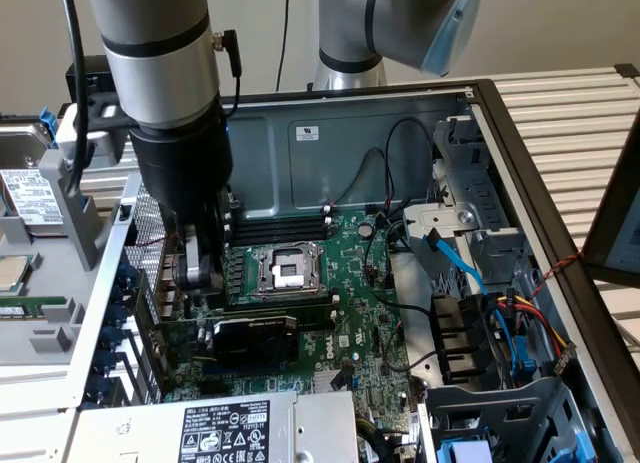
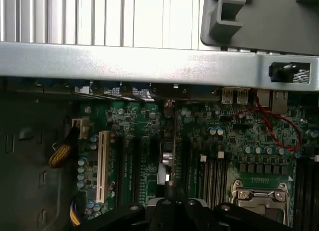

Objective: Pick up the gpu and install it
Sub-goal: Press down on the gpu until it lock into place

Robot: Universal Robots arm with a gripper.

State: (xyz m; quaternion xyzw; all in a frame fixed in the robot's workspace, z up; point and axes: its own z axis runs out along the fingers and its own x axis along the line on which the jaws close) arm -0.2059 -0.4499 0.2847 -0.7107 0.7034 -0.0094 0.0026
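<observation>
Hanging low inside the open computer case (image 1: 480,103), the gripper (image 1: 197,273) has its fingers squeezed tight, and I cannot tell if they pinch anything. The gpu (image 1: 255,338) stands on the motherboard (image 1: 360,313) just below and beside the gripper, with its black fan cover facing out.

One gpu (image 1: 255,340), seated upright on one motherboard (image 1: 360,313). One empty CPU socket (image 1: 288,268) at the board's 12 o'clock. One white expansion slot (image 2: 103,163). One power supply (image 1: 225,428) at 6 o'clock. One robot arm (image 1: 160,73). One hard drive (image 1: 30,198).
</observation>
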